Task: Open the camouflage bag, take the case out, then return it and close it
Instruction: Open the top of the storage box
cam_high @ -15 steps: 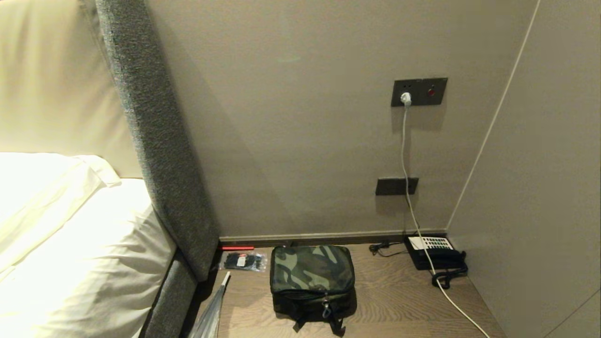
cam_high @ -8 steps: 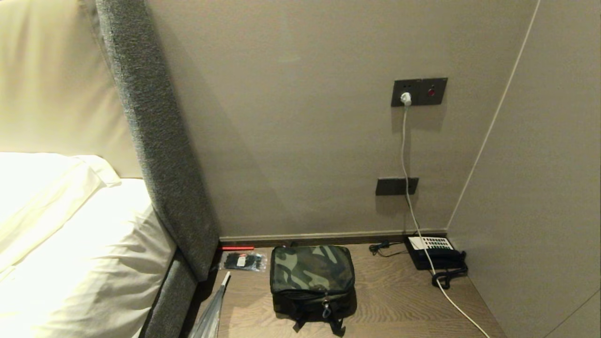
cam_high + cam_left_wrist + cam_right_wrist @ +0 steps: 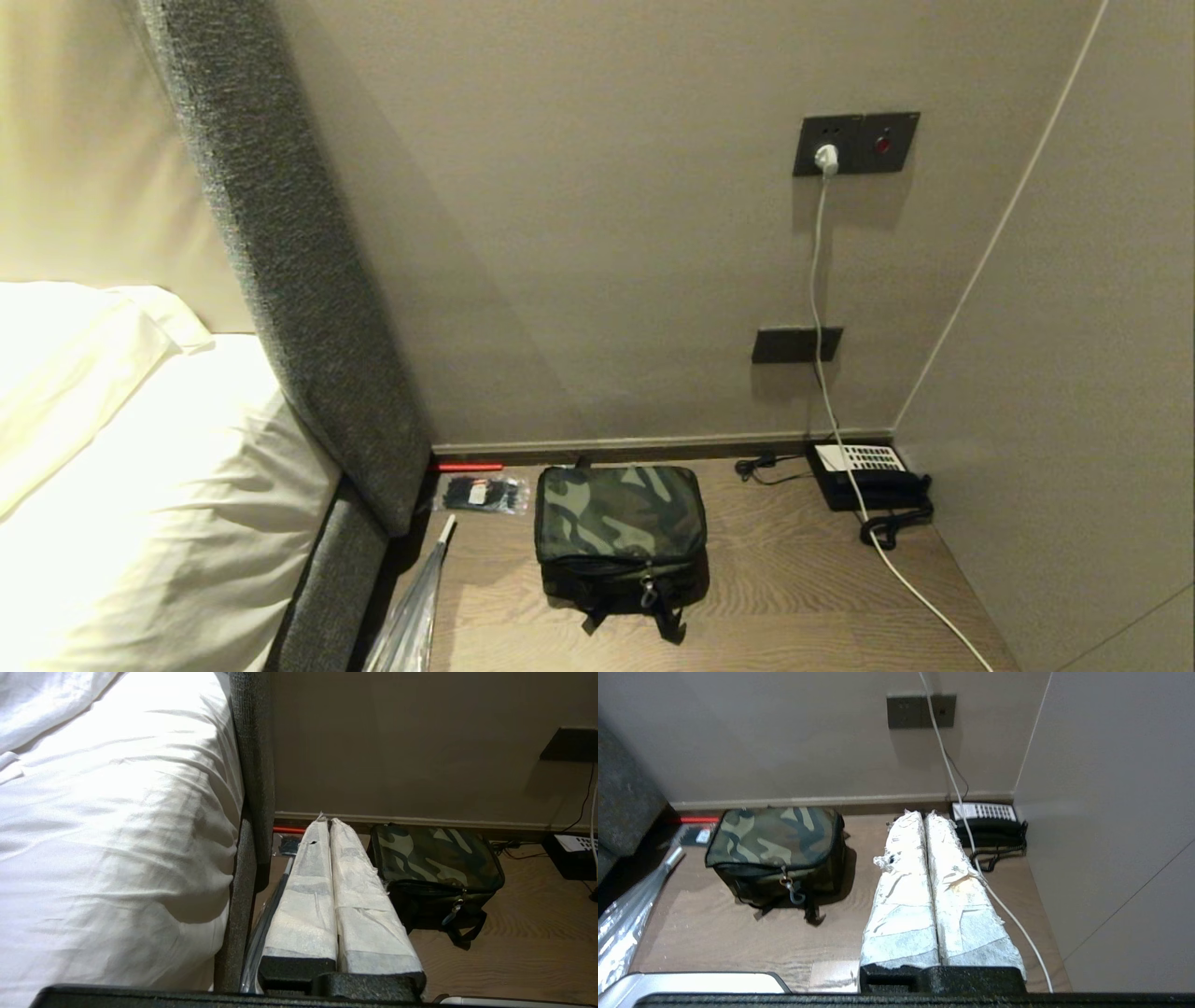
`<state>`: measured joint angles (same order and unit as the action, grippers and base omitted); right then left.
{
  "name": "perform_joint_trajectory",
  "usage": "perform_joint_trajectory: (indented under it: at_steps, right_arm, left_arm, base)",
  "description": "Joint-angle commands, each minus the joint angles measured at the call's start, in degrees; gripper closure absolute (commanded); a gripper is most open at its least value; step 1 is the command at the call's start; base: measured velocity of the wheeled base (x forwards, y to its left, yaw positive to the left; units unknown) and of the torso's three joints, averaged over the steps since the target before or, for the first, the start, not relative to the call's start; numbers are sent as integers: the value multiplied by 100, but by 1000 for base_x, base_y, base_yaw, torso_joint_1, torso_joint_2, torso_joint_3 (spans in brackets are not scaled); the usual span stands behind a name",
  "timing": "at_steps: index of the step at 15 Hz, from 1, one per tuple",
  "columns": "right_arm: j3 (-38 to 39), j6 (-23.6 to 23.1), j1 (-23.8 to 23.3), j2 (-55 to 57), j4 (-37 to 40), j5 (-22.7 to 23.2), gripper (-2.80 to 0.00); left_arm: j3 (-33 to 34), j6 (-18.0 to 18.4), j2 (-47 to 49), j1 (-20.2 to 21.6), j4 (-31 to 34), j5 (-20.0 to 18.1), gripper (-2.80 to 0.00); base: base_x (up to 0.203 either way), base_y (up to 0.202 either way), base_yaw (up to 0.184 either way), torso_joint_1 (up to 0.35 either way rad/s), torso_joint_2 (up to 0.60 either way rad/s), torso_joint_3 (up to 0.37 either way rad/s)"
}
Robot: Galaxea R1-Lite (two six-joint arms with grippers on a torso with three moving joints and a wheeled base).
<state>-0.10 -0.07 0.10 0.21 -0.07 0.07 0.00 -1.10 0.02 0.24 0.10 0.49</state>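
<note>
The camouflage bag (image 3: 619, 530) sits zipped shut on the wooden bedside surface (image 3: 794, 579), its zipper pull (image 3: 648, 590) hanging at the near side. Both wrist views also show the camouflage bag (image 3: 434, 858) (image 3: 777, 847). The case is visible. Neither arm appears in the head view. My left gripper (image 3: 325, 820) hangs well short of the bag on its bed side, its white-wrapped fingers pressed together and empty. On the bag's telephone side my right gripper (image 3: 919, 813) is held back too, shut and empty.
A black telephone (image 3: 864, 474) with a white keypad stands in the right corner, and a white cable (image 3: 845, 439) runs down from the wall socket (image 3: 854, 143). A clear packet of black cable ties (image 3: 483, 493) lies left of the bag. The grey headboard (image 3: 299, 280) and white bed (image 3: 140, 485) stand to the left.
The whole head view has shifted: the socket sits higher and the bag slightly higher in the picture, so the camera has moved. Nothing on the surface has moved.
</note>
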Motion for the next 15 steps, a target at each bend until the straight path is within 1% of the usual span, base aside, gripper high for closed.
perform_joint_trajectory:
  at_steps: [1,15]
  right_arm:
    - [1,-1,8,6,-1,1,0]
    - [1,-1,-1,6,-1,1,0]
  left_arm:
    - [18,-5,-11,2,-1,4,0]
    - [18,-22,-11,2,-1,4,0]
  base:
    - [0,0,0,-2,2,-193]
    - [0,0,0,2,3,-196]
